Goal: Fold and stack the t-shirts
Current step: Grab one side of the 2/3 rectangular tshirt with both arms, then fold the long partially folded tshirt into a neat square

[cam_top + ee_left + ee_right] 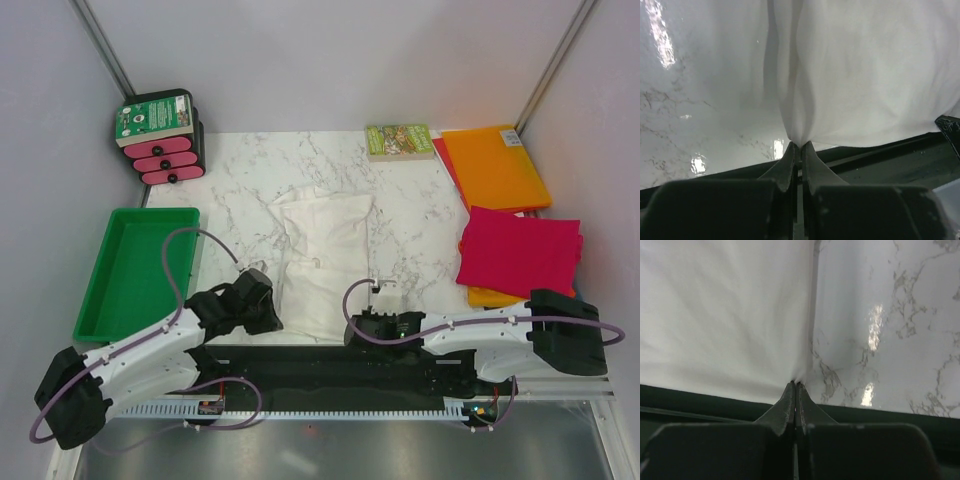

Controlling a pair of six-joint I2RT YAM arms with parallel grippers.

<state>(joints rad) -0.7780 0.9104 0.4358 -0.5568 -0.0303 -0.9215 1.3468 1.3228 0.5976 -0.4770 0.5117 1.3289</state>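
Though thin, wrinkly white t-shirt

A wrinkled white t-shirt lies spread in the middle of the marble surface. The left jaws sit low at its near left edge, the right jaws at its near right corner. At right, a folded magenta t-shirt rests on an orange t-shirt. A second orange t-shirt lies farther back, beside a small book. A green tray sits at left, with a black rack holding pink inserts behind it.
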